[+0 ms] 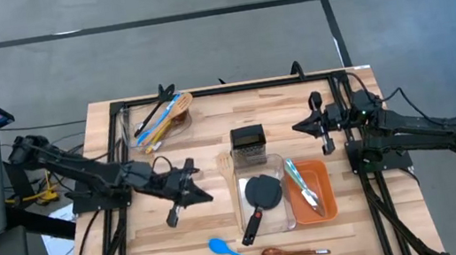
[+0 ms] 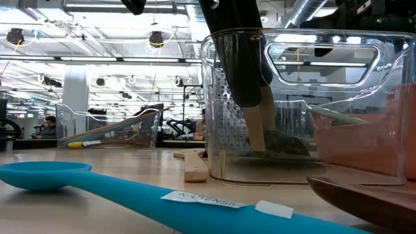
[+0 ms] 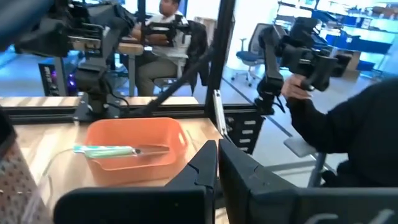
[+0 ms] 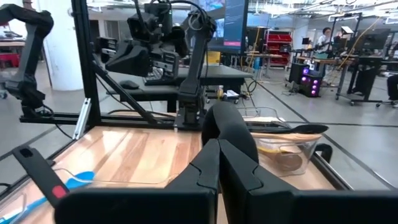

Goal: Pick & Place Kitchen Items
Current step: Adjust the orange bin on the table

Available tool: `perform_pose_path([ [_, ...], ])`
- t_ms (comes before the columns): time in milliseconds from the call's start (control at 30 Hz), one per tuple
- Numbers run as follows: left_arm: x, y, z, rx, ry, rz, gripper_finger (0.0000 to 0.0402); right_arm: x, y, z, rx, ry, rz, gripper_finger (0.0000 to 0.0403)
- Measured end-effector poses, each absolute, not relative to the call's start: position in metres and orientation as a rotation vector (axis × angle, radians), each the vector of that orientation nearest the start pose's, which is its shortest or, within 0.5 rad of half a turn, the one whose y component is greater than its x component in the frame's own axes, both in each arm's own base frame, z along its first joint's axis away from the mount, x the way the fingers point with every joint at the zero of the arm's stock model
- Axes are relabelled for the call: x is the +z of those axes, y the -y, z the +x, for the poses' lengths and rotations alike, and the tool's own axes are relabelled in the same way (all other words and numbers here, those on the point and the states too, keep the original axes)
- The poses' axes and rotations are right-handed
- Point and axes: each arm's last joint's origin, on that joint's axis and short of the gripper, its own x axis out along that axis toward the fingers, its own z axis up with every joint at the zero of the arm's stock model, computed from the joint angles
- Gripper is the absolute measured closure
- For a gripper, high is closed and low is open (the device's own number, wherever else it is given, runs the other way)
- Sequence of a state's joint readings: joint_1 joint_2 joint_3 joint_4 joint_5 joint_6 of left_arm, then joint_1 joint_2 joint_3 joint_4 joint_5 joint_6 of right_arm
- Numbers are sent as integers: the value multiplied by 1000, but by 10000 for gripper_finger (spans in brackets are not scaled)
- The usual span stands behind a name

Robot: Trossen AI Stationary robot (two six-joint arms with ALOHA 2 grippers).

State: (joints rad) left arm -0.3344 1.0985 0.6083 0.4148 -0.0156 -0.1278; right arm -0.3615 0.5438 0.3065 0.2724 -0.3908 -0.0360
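Note:
My left gripper (image 1: pixel 206 193) hangs shut and holds nothing, left of a clear bin (image 1: pixel 280 163). In that bin lies a black turner (image 1: pixel 264 192); its handle (image 1: pixel 253 224) sticks out over the near rim. My right gripper (image 1: pixel 300 128) is shut with nothing in it, right of the steel grater (image 1: pixel 248 142). A server with a metal blade lies in an orange bin (image 1: pixel 325 192). A blue spoon (image 1: pixel 232 249) and a wooden spoon (image 1: pixel 290 251) lie flat near the table's front edge. A wooden spatula (image 2: pixel 195 166) lies left of the grater.
A second clear bin (image 1: pixel 176 124) at the far left holds several blue, yellow, wooden and black utensils. Black frame rails (image 1: pixel 116 161) run along the table's sides. Bare wood lies between the two clear bins. People (image 3: pixel 168 37) sit and stand beyond the table.

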Motion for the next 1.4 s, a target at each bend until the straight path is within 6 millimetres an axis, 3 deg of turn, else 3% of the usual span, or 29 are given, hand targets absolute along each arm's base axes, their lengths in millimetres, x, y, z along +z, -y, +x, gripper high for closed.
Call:
perform_pose_path([
  [333, 267, 91, 223, -367, -114, -111, 400, 245, 36, 136, 51, 38, -49, 403],
  [500, 267, 89, 223, -296, -108, -108, 400, 248, 37, 136, 52, 34, 8, 403],
  [900, 273, 76, 221, -188, -68, 102, 400, 307, 25, 142, 12, -102, 130, 403],
  [1133, 273, 64, 224, -111, -74, 94, 400, 325, -2, 166, 8, -298, 237, 403],
  [1400, 266, 62, 224, -106, -150, 108, 400, 355, -59, 178, 49, -376, 289, 403],
])
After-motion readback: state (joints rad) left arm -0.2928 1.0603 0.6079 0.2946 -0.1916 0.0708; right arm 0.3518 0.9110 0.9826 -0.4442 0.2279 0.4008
